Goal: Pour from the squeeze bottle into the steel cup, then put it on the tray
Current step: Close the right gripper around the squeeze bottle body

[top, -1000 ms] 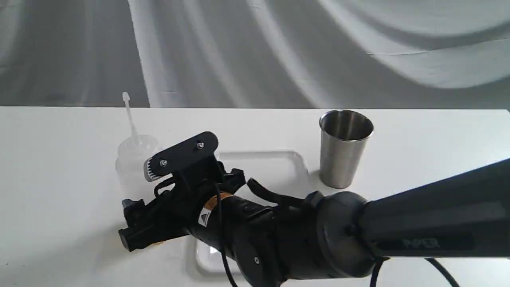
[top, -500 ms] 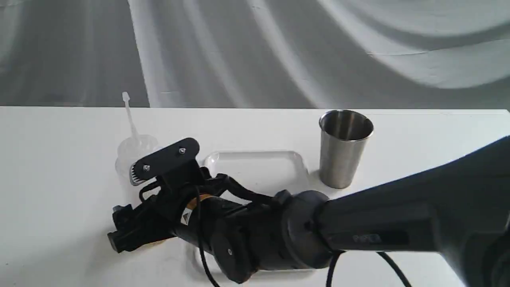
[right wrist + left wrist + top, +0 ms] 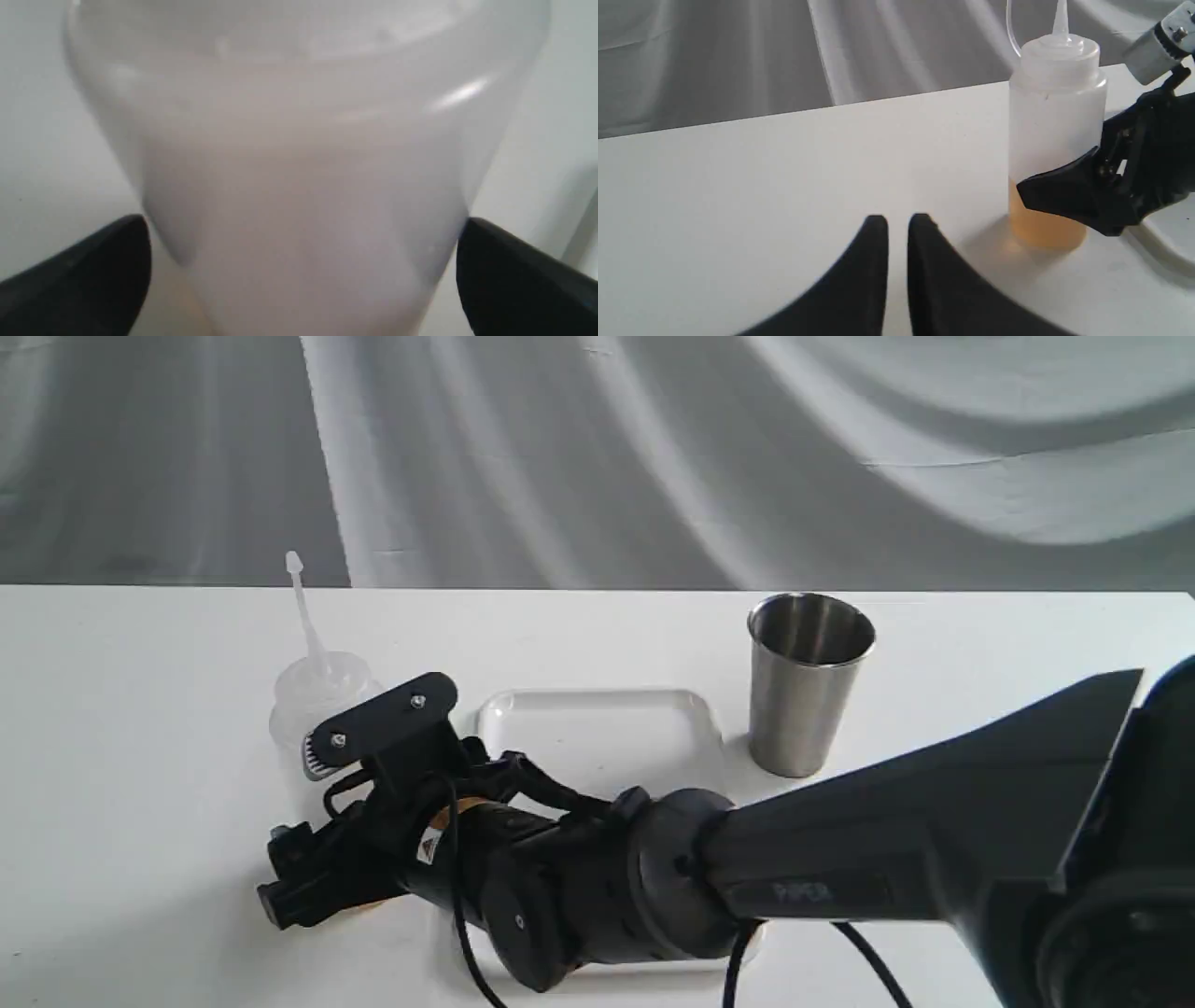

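Note:
The squeeze bottle (image 3: pixel 317 689) stands upright on the white table left of the tray (image 3: pixel 607 733), its thin nozzle pointing up. Amber liquid fills the bottom of the squeeze bottle (image 3: pixel 1052 126). My right gripper (image 3: pixel 294 831) reaches across from the right and is open, one finger on each side of the squeeze bottle (image 3: pixel 299 186) low on its body. The steel cup (image 3: pixel 808 695) stands upright to the right of the tray. My left gripper (image 3: pixel 898 224) hovers well above the table, away from the bottle, its fingers shut with nothing between them.
The right arm's dark wrist and forearm (image 3: pixel 840 868) lie across the front part of the tray and hide it. A grey draped backdrop (image 3: pixel 597 457) hangs behind the table's far edge. A corner of the tray (image 3: pixel 1171 233) shows in the left wrist view.
The right arm has slid left, carrying its open fingers further around the bottle and uncovering more of the tray. Bottle and cup have stayed put.

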You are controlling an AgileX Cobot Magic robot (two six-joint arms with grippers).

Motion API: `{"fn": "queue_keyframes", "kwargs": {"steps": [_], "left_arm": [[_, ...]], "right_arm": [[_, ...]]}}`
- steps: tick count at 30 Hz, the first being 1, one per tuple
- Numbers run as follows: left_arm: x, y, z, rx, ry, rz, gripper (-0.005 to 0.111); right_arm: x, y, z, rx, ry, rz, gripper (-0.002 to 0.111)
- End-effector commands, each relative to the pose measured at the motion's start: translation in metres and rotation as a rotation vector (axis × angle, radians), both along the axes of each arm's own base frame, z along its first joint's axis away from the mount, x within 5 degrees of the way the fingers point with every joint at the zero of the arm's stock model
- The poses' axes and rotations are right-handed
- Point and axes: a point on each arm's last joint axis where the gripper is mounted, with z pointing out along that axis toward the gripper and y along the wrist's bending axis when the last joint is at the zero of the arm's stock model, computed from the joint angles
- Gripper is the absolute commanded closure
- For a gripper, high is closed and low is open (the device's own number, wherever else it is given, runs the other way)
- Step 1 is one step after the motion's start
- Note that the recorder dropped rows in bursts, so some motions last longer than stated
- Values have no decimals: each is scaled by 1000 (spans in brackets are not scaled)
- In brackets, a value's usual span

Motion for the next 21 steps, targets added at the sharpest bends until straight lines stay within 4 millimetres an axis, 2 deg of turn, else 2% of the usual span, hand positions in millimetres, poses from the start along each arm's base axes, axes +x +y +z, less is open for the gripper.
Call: {"fn": "queue_keyframes", "kwargs": {"steps": [1,11,21], "left_arm": [[0,0,-1,-2,-7,-3,98],[0,0,-1,-2,-7,-3,98],[0,0,-1,-2,-7,-3,98]], "right_arm": [[5,-3,3,8,-21,-12,21],[9,-6,-3,9,-26,-29,22],[10,-6,0,23,-52,-35,23]]}}
